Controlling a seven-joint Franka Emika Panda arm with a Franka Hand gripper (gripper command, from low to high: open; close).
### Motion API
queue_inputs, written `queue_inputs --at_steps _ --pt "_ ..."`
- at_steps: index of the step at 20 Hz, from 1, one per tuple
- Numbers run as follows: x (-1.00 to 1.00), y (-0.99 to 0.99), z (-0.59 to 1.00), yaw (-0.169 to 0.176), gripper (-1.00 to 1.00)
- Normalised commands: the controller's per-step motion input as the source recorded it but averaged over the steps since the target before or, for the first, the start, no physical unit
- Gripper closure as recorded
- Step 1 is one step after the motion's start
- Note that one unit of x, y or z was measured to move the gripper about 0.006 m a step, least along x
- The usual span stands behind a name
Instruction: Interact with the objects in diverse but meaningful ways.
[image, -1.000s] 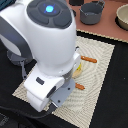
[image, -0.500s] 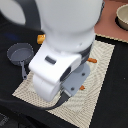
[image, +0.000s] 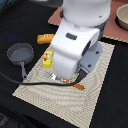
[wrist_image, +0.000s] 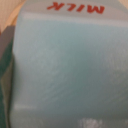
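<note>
1. In the exterior view, a black table (image: 20, 20) carries a beige woven mat (image: 60, 97), with a reddish mat (image: 112, 22) behind it and a pale bowl (image: 122, 17) at the far corner on the exterior view's right.
2. The white arm (image: 75, 42) stands over the beige mat and hides its own gripper, so the fingers cannot be made out from here.
3. A grey pan (image: 19, 54) sits at the mat's edge on the exterior view's left; the bread (image: 45, 38) lies on the table just behind it, and the yellow box (image: 47, 58) stands on the mat beside the arm.
4. An orange handle (image: 79, 86) pokes out from under the arm.
5. In the wrist view, the milk carton (wrist_image: 65, 70) fills nearly everything, pale blue with red "MILK" lettering, very close to the camera.
6. The fingers grip it.
</note>
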Motion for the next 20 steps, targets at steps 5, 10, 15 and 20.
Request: queue_inputs --at_steps 5,10,15,20 --pt "-0.44 0.73 0.0 0.061 1.0" --pt "-0.53 0.69 0.0 0.066 1.0" --pt "-0.57 0.67 -0.04 0.058 1.0" --pt "-0.61 0.64 -0.16 0.052 1.0"
